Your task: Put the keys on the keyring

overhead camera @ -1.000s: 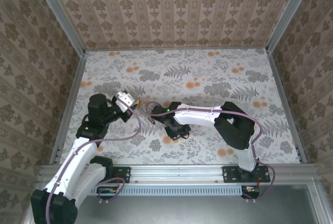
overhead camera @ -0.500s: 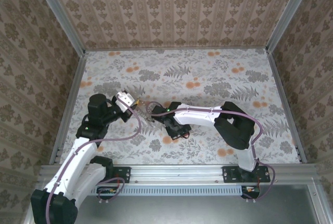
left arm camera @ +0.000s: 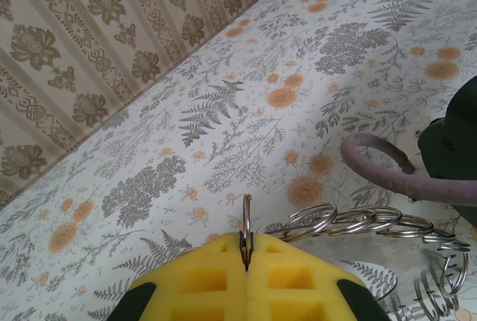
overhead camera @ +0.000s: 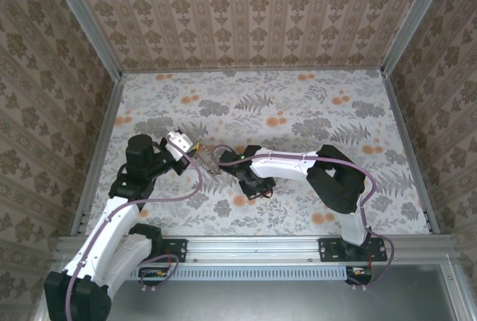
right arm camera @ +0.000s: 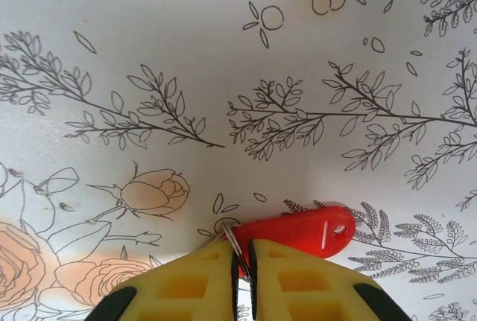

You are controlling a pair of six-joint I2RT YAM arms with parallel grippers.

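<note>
Far table point(overhead camera: 298, 97) half open; near centre crowded by keyring point(left arm camera: 350, 223), purple cable point(left arm camera: 432, 189), right arm point(overhead camera: 283, 163)

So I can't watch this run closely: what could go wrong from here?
The right gripper is still closing around the red key's thin wire loop, so the key may swivel or slip out. The left gripper grips the keyring by a single thin coil at the fingertips; the other coils trail sideways and could twist loose.
</note>
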